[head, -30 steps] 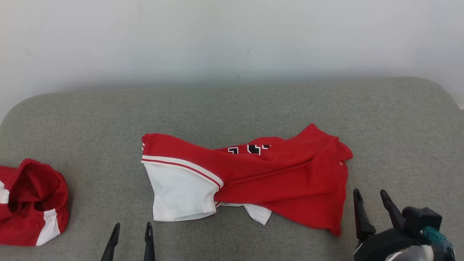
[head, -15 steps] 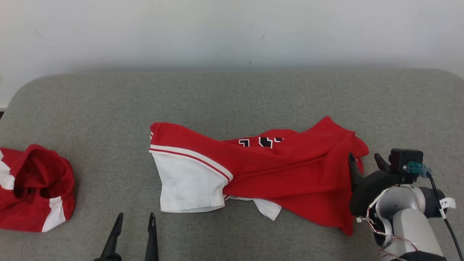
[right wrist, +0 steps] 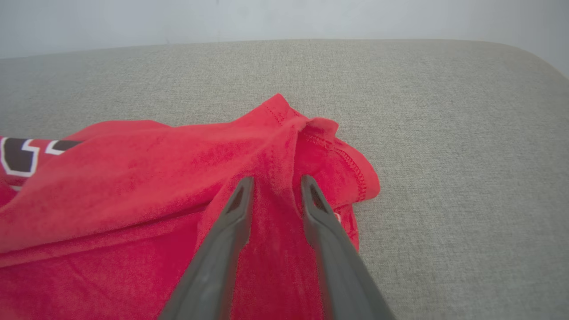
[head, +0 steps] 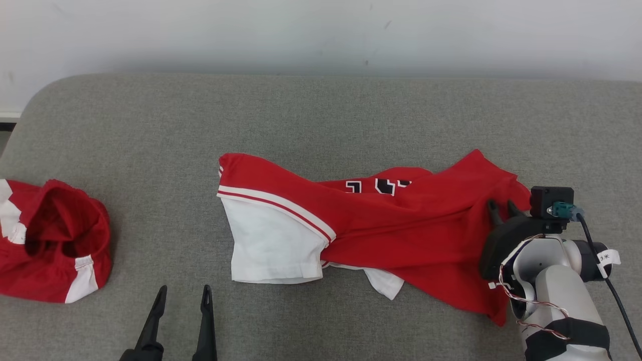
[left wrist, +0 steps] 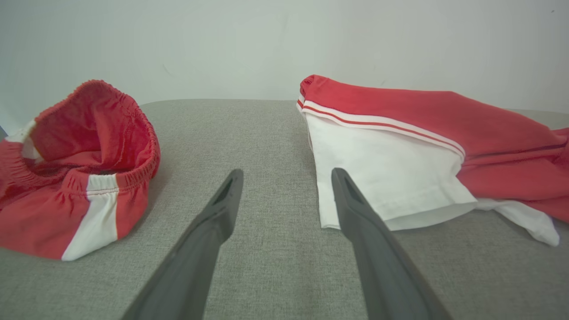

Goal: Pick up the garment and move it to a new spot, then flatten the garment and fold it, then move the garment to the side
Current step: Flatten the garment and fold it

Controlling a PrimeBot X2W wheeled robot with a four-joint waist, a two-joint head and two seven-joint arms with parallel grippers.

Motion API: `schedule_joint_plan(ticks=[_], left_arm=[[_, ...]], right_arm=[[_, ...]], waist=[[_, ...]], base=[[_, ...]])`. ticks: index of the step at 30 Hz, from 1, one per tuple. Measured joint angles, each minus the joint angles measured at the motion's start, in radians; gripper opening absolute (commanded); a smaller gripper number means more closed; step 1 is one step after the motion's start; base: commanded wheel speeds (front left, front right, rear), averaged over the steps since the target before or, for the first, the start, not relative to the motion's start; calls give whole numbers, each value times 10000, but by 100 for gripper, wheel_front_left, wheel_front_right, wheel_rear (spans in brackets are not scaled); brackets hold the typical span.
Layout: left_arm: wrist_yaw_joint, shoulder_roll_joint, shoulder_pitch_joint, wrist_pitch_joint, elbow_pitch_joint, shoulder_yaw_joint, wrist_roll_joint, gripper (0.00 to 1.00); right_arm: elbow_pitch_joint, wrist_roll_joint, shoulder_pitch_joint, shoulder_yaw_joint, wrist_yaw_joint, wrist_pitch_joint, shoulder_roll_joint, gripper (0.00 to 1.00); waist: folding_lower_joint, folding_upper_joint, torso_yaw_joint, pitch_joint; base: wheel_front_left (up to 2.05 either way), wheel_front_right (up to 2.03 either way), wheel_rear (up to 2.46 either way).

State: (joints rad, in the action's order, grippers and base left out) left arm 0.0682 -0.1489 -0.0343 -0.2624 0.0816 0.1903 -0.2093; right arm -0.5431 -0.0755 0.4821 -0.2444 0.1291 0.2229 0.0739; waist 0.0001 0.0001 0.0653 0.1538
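Note:
The garment (head: 401, 225) is a red jersey with a white panel and dark lettering, lying crumpled at the middle of the grey padded surface (head: 321, 115). My right gripper (head: 501, 204) rests on its right end, fingers narrowed and straddling a raised ridge of red cloth (right wrist: 275, 146). In the right wrist view the right gripper (right wrist: 276, 180) still has a gap with fabric in it, and the cloth rises in a fold between the fingers. My left gripper (head: 183, 290) is open and empty near the front edge. The left wrist view shows the left gripper (left wrist: 286, 173) just short of the garment's white panel (left wrist: 391, 178).
A second red and white garment (head: 55, 250) lies bunched at the far left, also visible as a red heap (left wrist: 89, 155) beside my left fingers. A pale wall (head: 321, 35) runs behind the surface, whose corners are rounded.
My right arm reached forward onto the garment's right end and its fingers drew closer around a fold. The head camera tilted and shifted. The left gripper shifted slightly.

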Motion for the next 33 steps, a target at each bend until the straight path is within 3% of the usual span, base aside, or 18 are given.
schedule_joint_plan(ticks=[6,10,17,24,26,33], left_arm=[[-63,81,37,0,31,-119,19,100],[-67,138,20,0,71,-205,52,100],[-151,153,-9,0,119,-320,54,100],[-169,151,8,0,136,-345,140,100],[-215,153,12,0,163,-334,157,100],[-249,171,11,-2,353,-316,159,100]], right_arm=[[474,211,-383,-332,0,-614,-61,0],[1565,704,-1390,-606,0,-729,-178,0],[3022,1941,-3152,-612,2,-211,-213,0],[3218,2497,-3961,-564,2,150,-219,1],[3168,2449,-4007,-646,12,130,-230,100],[3175,2426,-4358,-1150,12,-184,-232,100]], waist=[[0,0,-65,-40],[-1,0,-163,-111],[0,-1,-442,-167],[-1,0,-554,-177],[-1,0,-546,-186],[-1,0,-426,-409]], base=[[0,0,0],[0,0,0],[0,0,0],[0,0,0],[0,0,0],[0,0,0]])
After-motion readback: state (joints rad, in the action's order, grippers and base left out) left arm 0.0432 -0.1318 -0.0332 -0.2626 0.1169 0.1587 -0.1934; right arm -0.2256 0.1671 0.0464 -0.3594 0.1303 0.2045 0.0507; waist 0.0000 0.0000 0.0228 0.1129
